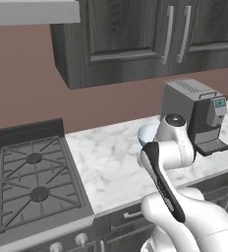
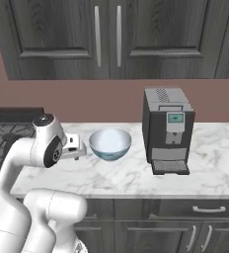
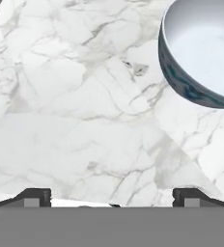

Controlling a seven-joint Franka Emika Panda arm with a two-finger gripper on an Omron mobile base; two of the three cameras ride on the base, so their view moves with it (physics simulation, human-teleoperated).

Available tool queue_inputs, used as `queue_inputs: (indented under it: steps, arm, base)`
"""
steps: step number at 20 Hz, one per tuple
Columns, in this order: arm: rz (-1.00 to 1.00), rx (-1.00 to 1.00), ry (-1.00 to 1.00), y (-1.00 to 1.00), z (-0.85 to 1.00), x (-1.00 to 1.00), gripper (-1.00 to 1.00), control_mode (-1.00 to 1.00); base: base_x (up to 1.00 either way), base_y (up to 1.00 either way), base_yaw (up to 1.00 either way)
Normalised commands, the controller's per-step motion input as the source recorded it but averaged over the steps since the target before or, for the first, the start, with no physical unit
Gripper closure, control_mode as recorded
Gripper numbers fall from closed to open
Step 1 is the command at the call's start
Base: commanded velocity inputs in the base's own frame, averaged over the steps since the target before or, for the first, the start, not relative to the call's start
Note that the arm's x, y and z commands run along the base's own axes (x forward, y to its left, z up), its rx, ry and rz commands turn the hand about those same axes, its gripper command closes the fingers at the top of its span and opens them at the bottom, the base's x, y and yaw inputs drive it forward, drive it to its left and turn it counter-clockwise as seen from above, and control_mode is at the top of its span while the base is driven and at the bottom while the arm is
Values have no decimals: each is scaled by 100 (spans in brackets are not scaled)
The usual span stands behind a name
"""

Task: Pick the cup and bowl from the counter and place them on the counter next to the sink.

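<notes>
The pale grey-blue bowl (image 2: 110, 143) stands upright on the white marble counter (image 2: 212, 143), just left of the coffee machine. In the hand view the bowl (image 3: 201, 53) sits at the upper right, with bare counter (image 3: 85, 106) under the hand. My gripper (image 3: 111, 197) is open, its two dark fingertips (image 3: 34, 197) wide apart with nothing between them. It hovers over the marble beside the bowl, not touching it. In the left base view my arm hides most of the bowl (image 1: 145, 133). The cup and the sink are out of view.
A grey boxy coffee machine (image 2: 167, 131) stands to the right of the bowl against the wall. A dark gas stove (image 1: 30, 182) borders the counter on the left. Dark wall cabinets (image 2: 111, 34) hang overhead. Drawers (image 2: 205, 210) run below the counter edge.
</notes>
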Motion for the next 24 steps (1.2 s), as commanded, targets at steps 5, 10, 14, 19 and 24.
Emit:
queue_inputs:
  steps: [5, 10, 14, 19, 24]
  arm:
    - [-1, 0, -8, 0, 28, 36, -100, -100]
    - [-7, 0, -3, 0, 48, 40, -100, -100]
    - [-5, 0, 0, 0, 11, 28, -100, -100]
    - [-1, 0, -2, -9, -28, 64, -100, -100]
    - [0, 0, 0, -15, -58, 83, -100, -100]
  base:
    - [0, 0, 0]
    - [0, 0, 0]
    - [0, 0, 0]
    - [0, 0, 0]
    - [0, 0, 0]
